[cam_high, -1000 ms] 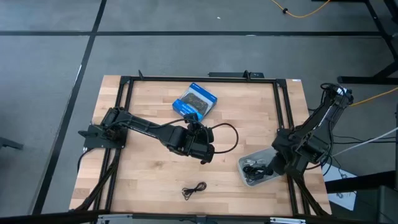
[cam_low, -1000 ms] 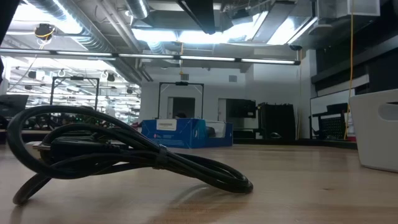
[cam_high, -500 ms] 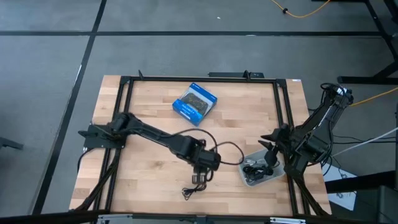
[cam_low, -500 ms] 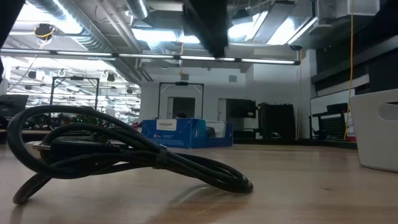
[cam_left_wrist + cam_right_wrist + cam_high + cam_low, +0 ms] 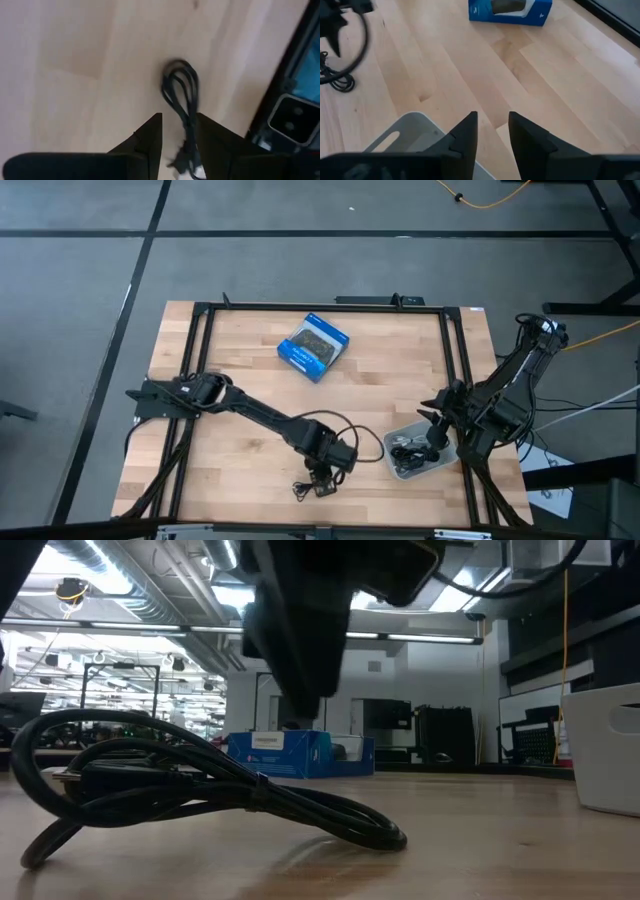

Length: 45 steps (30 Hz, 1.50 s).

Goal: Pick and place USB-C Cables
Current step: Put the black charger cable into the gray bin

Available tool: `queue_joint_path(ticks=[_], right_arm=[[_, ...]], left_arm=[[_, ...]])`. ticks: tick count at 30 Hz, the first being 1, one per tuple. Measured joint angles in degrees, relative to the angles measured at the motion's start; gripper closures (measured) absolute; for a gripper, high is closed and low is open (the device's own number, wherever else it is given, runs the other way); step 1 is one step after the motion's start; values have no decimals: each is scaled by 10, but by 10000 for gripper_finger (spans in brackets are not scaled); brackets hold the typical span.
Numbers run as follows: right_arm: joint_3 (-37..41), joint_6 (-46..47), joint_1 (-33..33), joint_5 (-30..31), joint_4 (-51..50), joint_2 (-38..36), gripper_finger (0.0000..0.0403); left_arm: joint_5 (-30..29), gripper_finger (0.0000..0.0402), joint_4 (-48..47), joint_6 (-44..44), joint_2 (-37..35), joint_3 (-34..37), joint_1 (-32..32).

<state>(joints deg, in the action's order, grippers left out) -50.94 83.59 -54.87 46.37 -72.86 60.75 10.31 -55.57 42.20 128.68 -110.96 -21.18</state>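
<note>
One black USB-C cable (image 5: 312, 486) lies in a loose coil on the wood near the table's near edge. It fills the foreground of the low view (image 5: 200, 790) and shows in the left wrist view (image 5: 181, 97). My left gripper (image 5: 320, 473) hangs open just above it (image 5: 179, 137), a finger on each side of the cable's near end, and shows as a dark mass above the coil (image 5: 300, 630). Other black cables (image 5: 405, 450) lie in the white bin (image 5: 415, 457). My right gripper (image 5: 432, 435) is open above the bin (image 5: 492, 131). Pale cables show in the bin too.
The blue-and-black box (image 5: 313, 346) lies toward the far edge, also in the right wrist view (image 5: 510, 7) and the low view (image 5: 290, 753). The bin's white wall (image 5: 605, 745) stands at the right. A black frame rail (image 5: 320, 307) borders the table. Bare wood lies between box and cable.
My left arm has swung from beside the blue box toward the table's near edge and come down over the lone black cable. My right gripper has risen a little out of the bin. The cable has stayed where it was.
</note>
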Motion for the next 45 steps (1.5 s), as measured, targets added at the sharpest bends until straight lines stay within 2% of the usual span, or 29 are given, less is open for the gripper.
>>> queue_joint_path(ticks=[6,14,18,21,29,39,45], right_arm=[[3,-1,0,1,4,0,289],[71,-1,0,-2,50,1,289],[91,-1,0,-49,57,0,289],[91,-1,0,-75,56,0,289],[76,-1,0,-70,54,0,289],[76,-1,0,-70,52,0,289],[76,-1,0,-75,52,0,289]], left_arm=[[3,295,-14,10,16,1,-22],[-12,295,-34,16,29,0,-24],[35,295,-42,27,35,0,-26],[48,295,-53,31,39,0,-26],[77,295,-47,57,38,0,-21],[72,295,-7,44,37,0,-12],[104,295,-5,43,37,0,-18]])
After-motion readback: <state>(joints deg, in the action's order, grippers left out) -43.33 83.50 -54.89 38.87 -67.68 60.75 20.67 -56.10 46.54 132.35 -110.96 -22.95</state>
